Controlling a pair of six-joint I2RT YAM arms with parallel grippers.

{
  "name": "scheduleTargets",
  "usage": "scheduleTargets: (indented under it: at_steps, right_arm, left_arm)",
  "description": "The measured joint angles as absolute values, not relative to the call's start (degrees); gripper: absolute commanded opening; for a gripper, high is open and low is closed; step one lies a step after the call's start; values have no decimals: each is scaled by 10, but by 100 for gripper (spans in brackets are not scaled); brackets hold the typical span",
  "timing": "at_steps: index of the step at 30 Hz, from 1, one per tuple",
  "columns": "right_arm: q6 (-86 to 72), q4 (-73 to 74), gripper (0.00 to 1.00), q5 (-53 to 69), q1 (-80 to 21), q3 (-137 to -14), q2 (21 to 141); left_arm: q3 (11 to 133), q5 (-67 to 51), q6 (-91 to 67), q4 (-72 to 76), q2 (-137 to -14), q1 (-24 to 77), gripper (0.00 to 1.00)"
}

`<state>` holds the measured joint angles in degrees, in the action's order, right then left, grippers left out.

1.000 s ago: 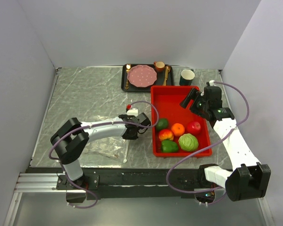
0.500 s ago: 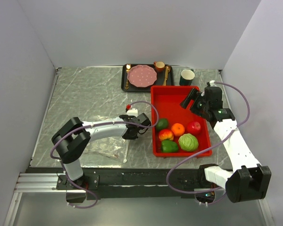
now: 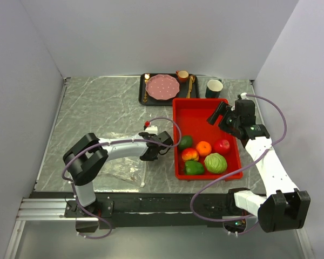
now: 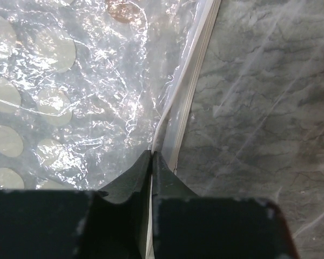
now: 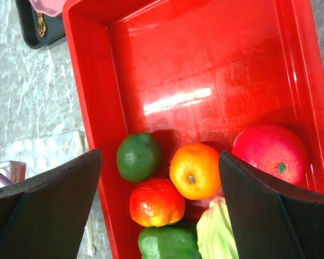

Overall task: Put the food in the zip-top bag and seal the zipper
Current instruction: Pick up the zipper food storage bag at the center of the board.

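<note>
The bag lies flat on the grey marbled table, under and beside the left gripper, whose jaws are pinched on the zipper. The food sits in the red tray, below the right gripper, which is spread wide and holds nothing. Plain pale walls enclose the table on three sides.

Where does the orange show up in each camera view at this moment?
Top external: the orange sits in the red tray, near half, between avocado and apple.
Left wrist: not in it.
Right wrist: the orange is low centre, between the same two.
Shared landmark: the red tray, seen in both those views.
</note>
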<state>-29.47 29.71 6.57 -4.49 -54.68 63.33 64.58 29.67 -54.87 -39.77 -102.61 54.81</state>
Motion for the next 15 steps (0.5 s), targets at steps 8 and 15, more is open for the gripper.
scheduleTargets:
  at_steps: [8,15]
  right_arm:
    - [-296,296,95,76,-41,-534,621]
    - [-319,277,99,131,-41,-497,596]
  left_arm:
    - [646,302,-552,-404,-1024,548,1]
    - [652,309,-547,-420,-967,548,1]
